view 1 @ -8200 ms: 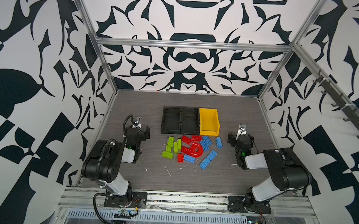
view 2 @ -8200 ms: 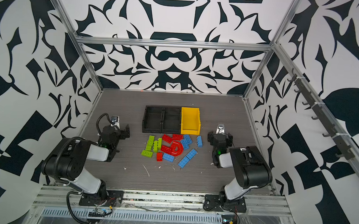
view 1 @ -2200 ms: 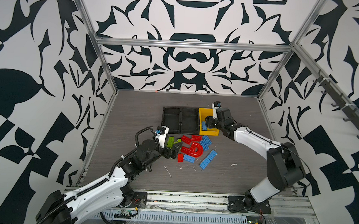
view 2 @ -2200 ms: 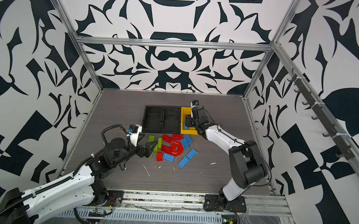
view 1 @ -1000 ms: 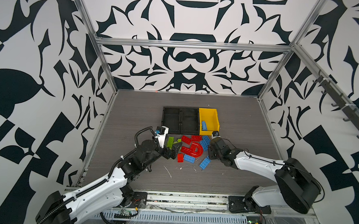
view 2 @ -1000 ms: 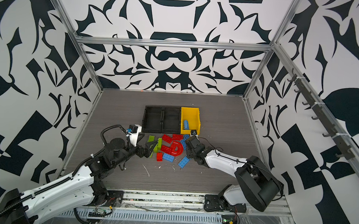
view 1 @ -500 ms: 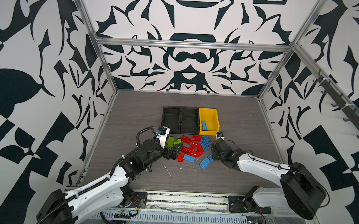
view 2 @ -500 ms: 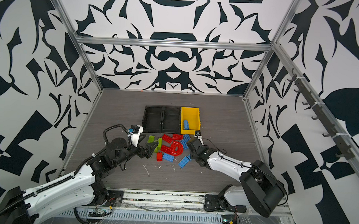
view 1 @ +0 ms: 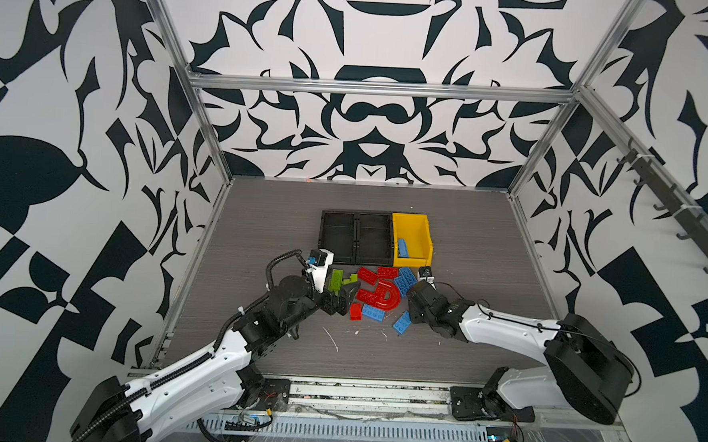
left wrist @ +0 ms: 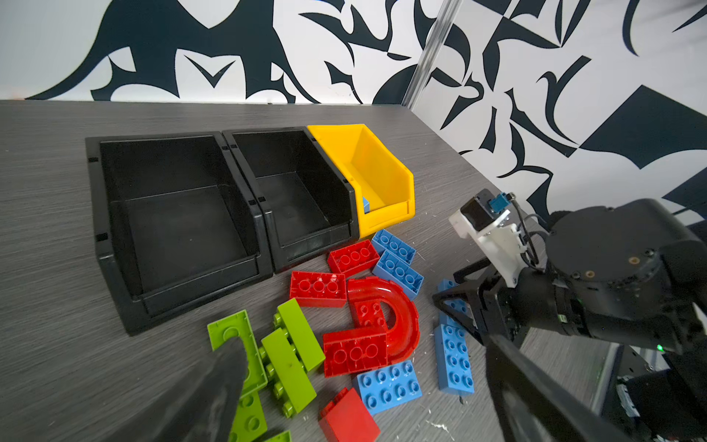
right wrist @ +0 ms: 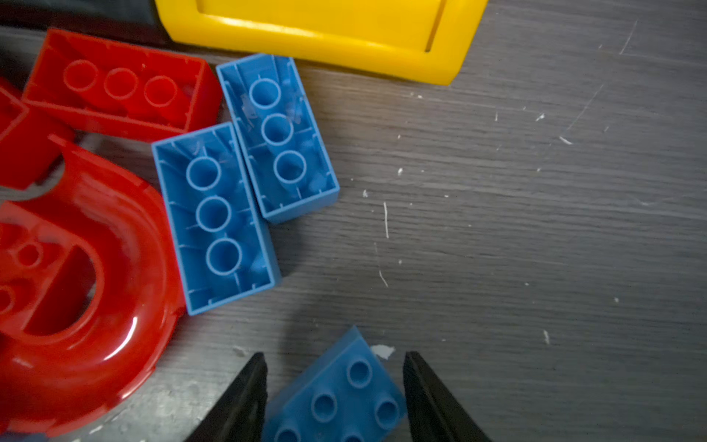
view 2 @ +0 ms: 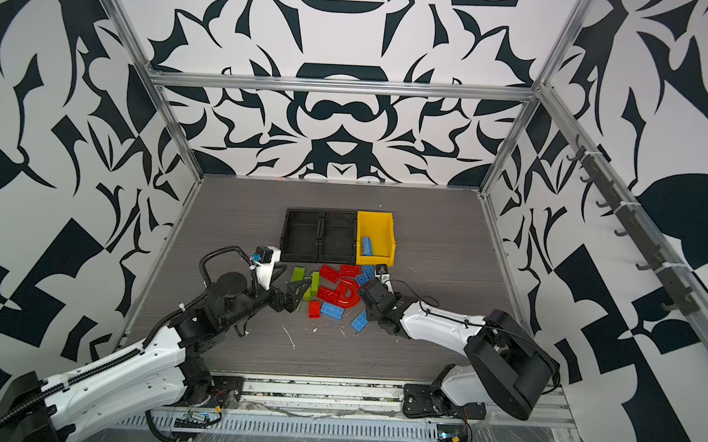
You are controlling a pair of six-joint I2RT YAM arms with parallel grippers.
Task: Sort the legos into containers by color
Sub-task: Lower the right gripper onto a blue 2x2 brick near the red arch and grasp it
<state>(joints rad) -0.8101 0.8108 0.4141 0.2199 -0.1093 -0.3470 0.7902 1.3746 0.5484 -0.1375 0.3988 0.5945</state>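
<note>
Two claws: your left claw (left wrist: 361,344) gapes wide, empty; your right claw (right wrist: 333,356) straddles a studded blue brick (right wrist: 336,398), half cut off, grip unclear.

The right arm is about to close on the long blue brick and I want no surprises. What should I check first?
1. Right gripper open astride the long blue brick: ok.
2. Brick square to the jaws: not ok, it lies skewed.
3. Red arch clear of the fingers: ok.
4. Yellow bin has room, holding only the binned blue brick: ok.
5. Left gripper out of the way, open by the green bricks: ok.
6. Fingers low enough to grip: cannot tell.
</note>
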